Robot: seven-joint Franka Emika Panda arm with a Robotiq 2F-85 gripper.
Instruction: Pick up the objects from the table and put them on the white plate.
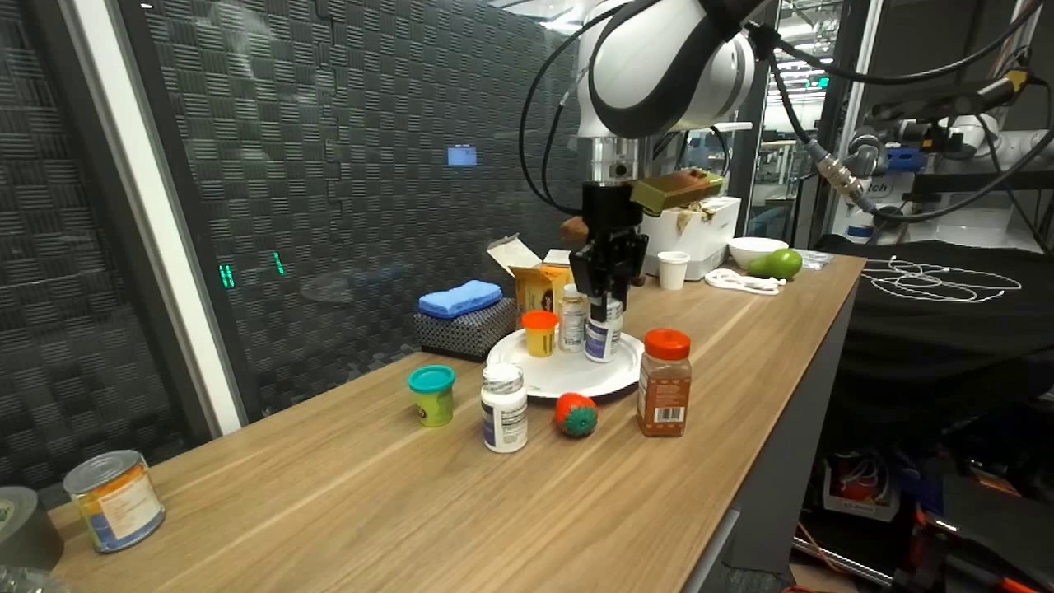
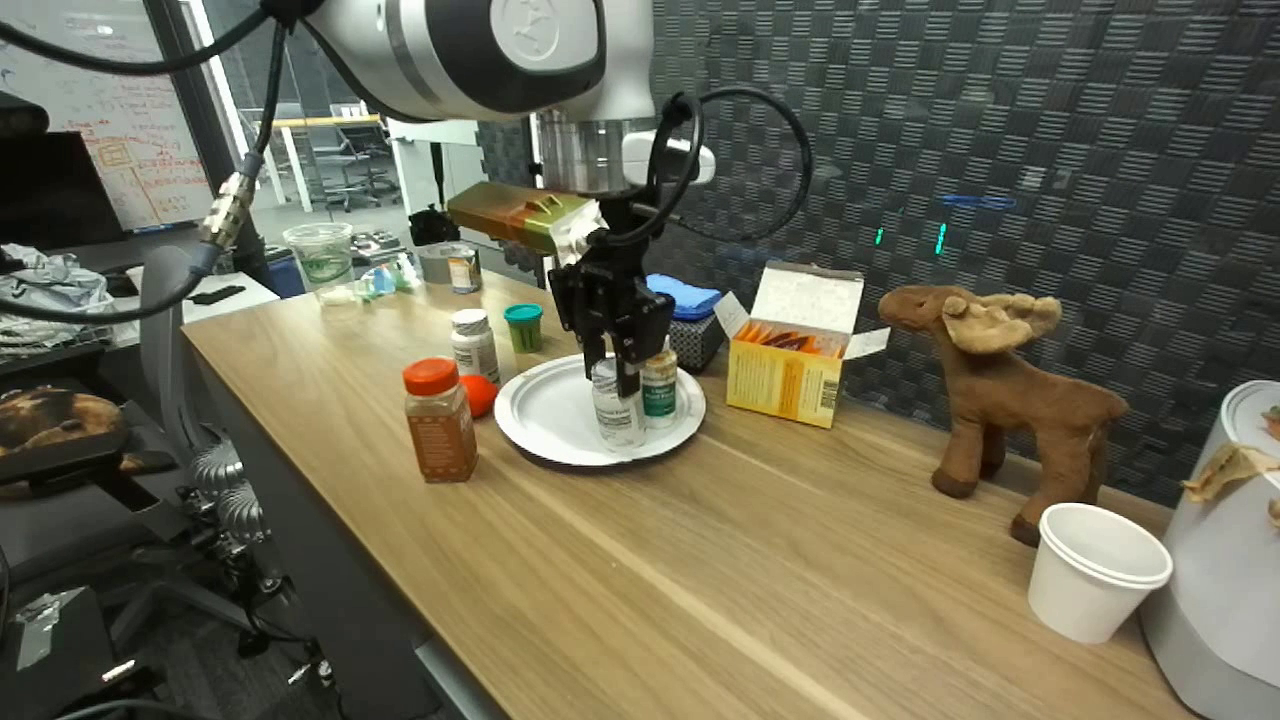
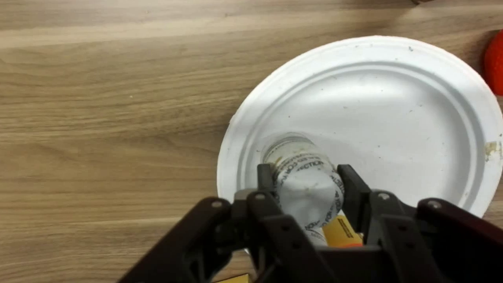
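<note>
The white plate [image 1: 543, 379] lies on the table. My gripper [image 3: 305, 169] points down over it, its fingers against both sides of a white bottle's cap [image 3: 308, 192]. That white bottle [image 1: 603, 342] is upright, its base at the plate. A slim bottle with a green label [image 2: 660, 398] and a yellow tub with an orange lid [image 1: 539, 339] stand beside it on the plate. Off the plate on the table are another white bottle [image 1: 504, 416], a toy strawberry [image 1: 574, 414], a red-capped spice jar [image 1: 664, 391] and a green tub with a teal lid [image 1: 432, 399].
An open yellow box [image 2: 785, 375] and a dark box [image 1: 465, 329] with a blue sponge [image 1: 461, 298] stand behind the plate. A plush moose [image 2: 1010, 390], paper cups [image 2: 1095, 575] and a white bin [image 1: 700, 231] are farther along. A can [image 1: 119, 502] stands at the opposite end.
</note>
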